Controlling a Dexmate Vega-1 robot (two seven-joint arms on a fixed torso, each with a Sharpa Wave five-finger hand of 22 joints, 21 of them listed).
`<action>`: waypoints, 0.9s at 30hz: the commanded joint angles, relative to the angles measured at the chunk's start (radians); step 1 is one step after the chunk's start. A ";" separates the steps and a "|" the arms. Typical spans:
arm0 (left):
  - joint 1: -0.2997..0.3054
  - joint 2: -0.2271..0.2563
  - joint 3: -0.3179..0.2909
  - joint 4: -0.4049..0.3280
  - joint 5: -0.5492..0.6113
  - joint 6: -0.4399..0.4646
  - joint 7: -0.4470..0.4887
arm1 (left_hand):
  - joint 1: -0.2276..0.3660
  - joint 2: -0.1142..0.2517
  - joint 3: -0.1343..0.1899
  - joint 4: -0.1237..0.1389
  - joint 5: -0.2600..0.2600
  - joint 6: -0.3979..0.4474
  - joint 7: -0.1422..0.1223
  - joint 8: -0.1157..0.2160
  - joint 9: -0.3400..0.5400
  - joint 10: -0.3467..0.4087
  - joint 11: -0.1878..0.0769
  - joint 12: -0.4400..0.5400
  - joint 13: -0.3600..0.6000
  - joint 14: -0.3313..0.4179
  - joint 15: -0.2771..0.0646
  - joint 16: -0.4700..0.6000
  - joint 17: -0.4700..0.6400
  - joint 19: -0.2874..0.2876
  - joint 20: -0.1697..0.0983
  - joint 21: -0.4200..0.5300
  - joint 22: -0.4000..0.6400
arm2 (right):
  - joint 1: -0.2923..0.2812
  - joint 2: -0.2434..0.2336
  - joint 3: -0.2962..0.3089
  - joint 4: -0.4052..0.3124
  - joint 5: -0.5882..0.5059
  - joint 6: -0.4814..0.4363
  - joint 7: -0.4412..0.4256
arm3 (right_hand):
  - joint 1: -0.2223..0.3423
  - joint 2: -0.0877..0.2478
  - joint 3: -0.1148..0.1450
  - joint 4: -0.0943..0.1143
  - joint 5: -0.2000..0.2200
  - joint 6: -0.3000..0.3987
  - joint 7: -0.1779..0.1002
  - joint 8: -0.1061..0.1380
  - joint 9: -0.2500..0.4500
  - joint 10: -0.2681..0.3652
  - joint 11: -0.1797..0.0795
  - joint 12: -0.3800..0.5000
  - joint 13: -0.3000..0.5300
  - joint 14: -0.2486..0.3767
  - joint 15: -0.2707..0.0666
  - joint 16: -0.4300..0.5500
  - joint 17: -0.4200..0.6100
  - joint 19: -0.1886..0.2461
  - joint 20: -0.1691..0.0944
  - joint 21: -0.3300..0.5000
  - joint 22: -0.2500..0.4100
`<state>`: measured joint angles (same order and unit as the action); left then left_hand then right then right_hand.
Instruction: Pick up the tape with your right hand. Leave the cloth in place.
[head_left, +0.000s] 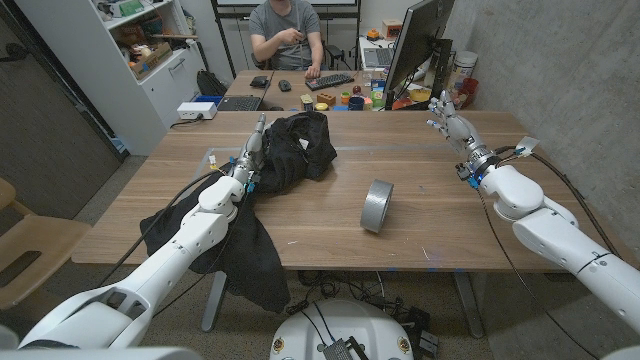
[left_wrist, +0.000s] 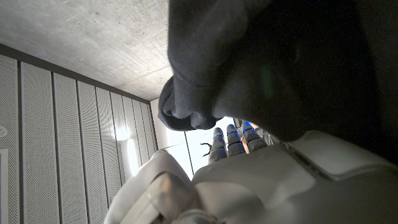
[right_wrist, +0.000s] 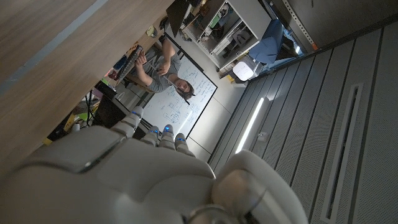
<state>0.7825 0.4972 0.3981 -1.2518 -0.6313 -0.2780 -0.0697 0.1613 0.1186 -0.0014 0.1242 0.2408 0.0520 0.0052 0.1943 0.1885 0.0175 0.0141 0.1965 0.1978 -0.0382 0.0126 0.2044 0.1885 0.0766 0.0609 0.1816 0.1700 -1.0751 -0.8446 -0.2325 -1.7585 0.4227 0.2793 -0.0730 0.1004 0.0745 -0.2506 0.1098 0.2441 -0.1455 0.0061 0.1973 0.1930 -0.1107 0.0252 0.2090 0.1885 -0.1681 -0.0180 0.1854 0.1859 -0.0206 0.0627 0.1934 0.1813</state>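
Left arm: comes in from the lower left of the head view, across the table's (head_left: 330, 250) near-left part, with dark fabric lying beneath it and down past the table's edge.
Left hand (head_left: 250, 158): at the left side of the cloth, fingers reaching along its edge and touching it; I cannot tell whether they grip the fabric or only lie against it. In the left wrist view the hand's white back (left_wrist: 249, 180) sits under a dark fold of the cloth (left_wrist: 273, 62).
Cloth (head_left: 295, 148): black, bunched in a heap on the far-left middle of the table, just beside the left hand.
Tape (head_left: 377, 205): a grey roll standing on its edge near the table's middle, right of the cloth and apart from it, well apart from both hands.
Right hand (head_left: 450, 122): raised over the far-right part of the table, fingers (head_left: 437, 108) spread apart and holding nothing; well apart from the tape. The right wrist view shows the hand's white back (right_wrist: 137, 168) with the wooden table surface beside it.
Right arm: enters from the lower right, cables running along it.
Behind the table: a person (head_left: 288, 35) seated at a second desk with a keyboard (head_left: 328, 81), a monitor (head_left: 415, 45) and small coloured objects.
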 joint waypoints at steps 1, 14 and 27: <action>0.002 0.011 0.000 -0.020 -0.006 -0.001 -0.021 | 0.011 -0.004 0.000 -0.002 0.000 0.010 -0.004 0.003 0.002 0.005 0.008 0.003 0.004 -0.010 0.001 0.006 0.002 0.008 0.000 0.007 0.004 | -0.131 -0.153 0.087 -0.189 -0.166 -0.008 -0.006 | 0.028 0.001 0.002 -0.012 0.007 -0.006 0.008 0.008 0.003 0.002 -0.004 0.003 0.005 -0.005 0.000 0.008 0.002 -0.004 0.008 0.008 0.001; -0.008 0.032 0.006 -0.048 0.007 0.004 -0.041 | 0.012 -0.004 0.001 -0.002 0.000 0.009 -0.003 0.003 0.002 0.005 0.009 0.003 0.004 -0.011 0.000 0.006 0.002 0.007 0.000 0.007 0.004 | -0.090 -0.259 0.083 -0.280 -0.292 0.014 0.160 | 0.182 0.001 0.046 -0.097 0.010 -0.046 -0.003 0.006 0.004 0.001 -0.027 0.001 0.007 0.002 -0.021 0.009 0.001 0.010 0.004 0.008 0.000; -0.001 0.044 0.015 -0.088 0.004 0.008 -0.073 | 0.013 -0.004 0.001 -0.002 -0.001 0.010 -0.002 0.003 0.002 0.007 0.010 0.003 0.004 -0.012 0.001 0.006 0.002 0.006 0.000 0.007 0.004 | 0.067 -0.319 -0.013 -0.365 -0.527 -0.011 0.306 | 0.363 0.041 0.117 -0.189 0.017 -0.110 -0.010 0.002 0.006 -0.063 -0.043 -0.017 0.008 -0.043 -0.030 0.002 0.001 -0.016 -0.003 -0.003 0.000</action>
<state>0.7830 0.5318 0.4055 -1.3147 -0.6287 -0.2728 -0.1174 0.1653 0.1146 -0.0014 0.1241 0.2408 0.0519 0.0052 0.1943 0.1883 0.0229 0.0195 0.1964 0.1976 -0.0413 0.0157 0.2044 0.1883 0.0765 0.0609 0.1815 0.1698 -1.1127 -1.1104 -0.1820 -2.0553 0.0868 0.2706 0.1300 0.4386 0.1125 -0.1387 -0.0655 0.2554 -0.1665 0.0019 0.2037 0.1930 -0.1509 -0.0178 0.1973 0.1932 -0.1644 -0.0327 0.1884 0.1861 -0.0262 0.0570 0.1934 0.1816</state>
